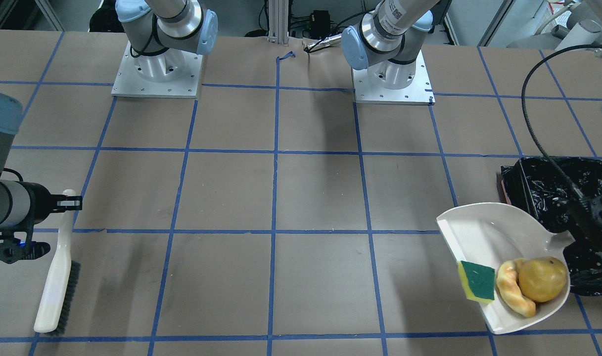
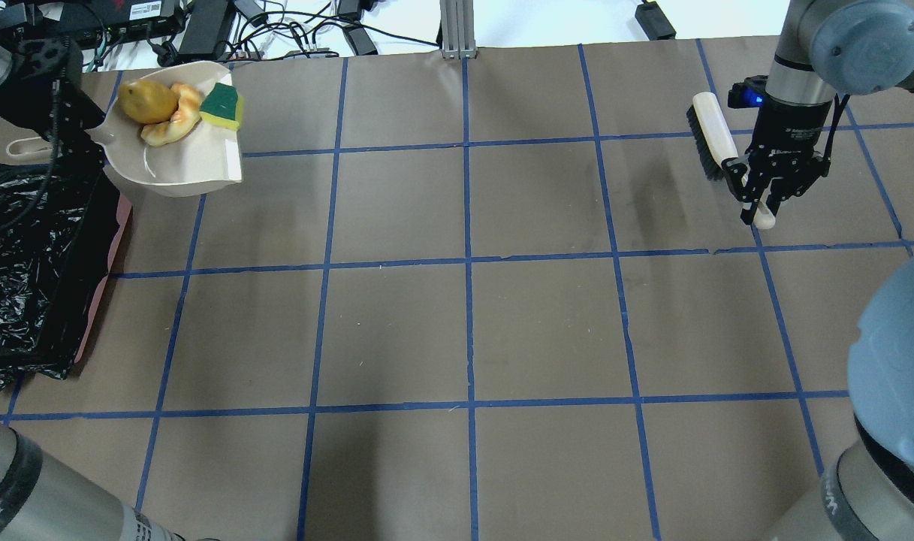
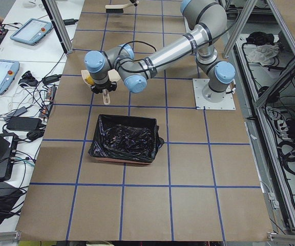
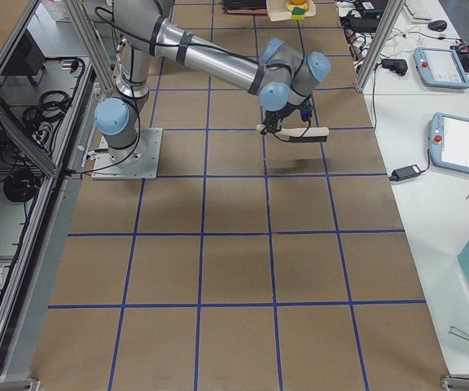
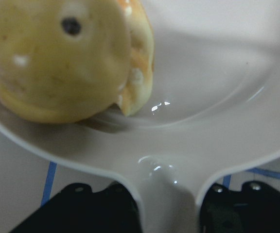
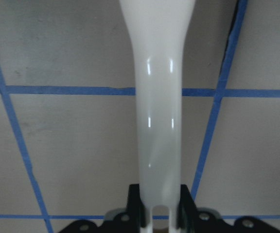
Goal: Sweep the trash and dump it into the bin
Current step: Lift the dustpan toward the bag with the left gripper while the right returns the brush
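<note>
1. We take the bin [image 2: 28, 248] as our reference. It is a pink container lined with crinkled black plastic, and it stands on the bench [image 2: 464, 330] at the robot's left end.
2. The left tool [image 5: 168, 206] is closed on the handle of the dustpan [image 1: 484, 232]. The wrist view shows a dark finger pressed against each side of the handle.
3. The dustpan sits near the bin's corner on the operators' side, offset toward the middle of the bench. In the left side view a strip of bench shows between pan and bin, so the pan is not over the bin's opening.
4. All the trash lies in the dustpan.
   - The tan potato-like lump [image 1: 542, 279] rests against the pan's back wall, on the side nearest the bin.
   - The golden croissant-shaped piece [image 1: 512, 289] touches the lump on the side away from the bin.
   - The yellow sponge [image 1: 477, 281] lies green side up just beside the croissant, at the pan's open lip and farthest from the bin.
5. The right tool [image 2: 759, 203] is clamped on the handle end of the hand brush [image 1: 58, 282]. Its wrist view shows the fingers tight on both sides of the handle.
6. The brush is well apart from the bin, at the opposite end of the bench. Its bristled end points away from the robot. Its shadow falls separately on the bench in the right side view.
</note>
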### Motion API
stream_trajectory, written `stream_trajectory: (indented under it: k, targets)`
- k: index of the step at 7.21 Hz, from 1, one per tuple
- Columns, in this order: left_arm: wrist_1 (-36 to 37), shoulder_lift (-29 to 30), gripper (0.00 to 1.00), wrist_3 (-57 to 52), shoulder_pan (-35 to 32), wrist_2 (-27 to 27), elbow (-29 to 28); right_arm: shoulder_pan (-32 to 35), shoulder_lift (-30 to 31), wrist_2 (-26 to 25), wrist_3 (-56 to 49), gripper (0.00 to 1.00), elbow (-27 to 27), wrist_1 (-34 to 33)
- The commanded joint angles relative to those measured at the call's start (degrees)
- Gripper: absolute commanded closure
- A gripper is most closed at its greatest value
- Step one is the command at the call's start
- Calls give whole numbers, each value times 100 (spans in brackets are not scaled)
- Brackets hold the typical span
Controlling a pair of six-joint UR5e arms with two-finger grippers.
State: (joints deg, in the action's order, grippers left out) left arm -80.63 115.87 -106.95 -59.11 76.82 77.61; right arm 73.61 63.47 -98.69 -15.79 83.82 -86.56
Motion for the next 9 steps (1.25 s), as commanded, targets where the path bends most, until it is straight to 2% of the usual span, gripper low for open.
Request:
stream_trajectory:
  k: [1,5,7,9]
  targets:
    - [-31,-65,96,-561,660,17,-18,-363,-107,-80,-64,88,20,33]
    - [-567,-354,97,-1836,1637,376,-70,-382,-45,-89,-178,88,432,-19]
    - [-682,-250,98,-2284,2137,526,-70,-382,-10,-98,-214,88,530,-10]
    - [-629,-162,99,-2576,2420,928,-88,-391,86,-264,-310,89,591,-98]
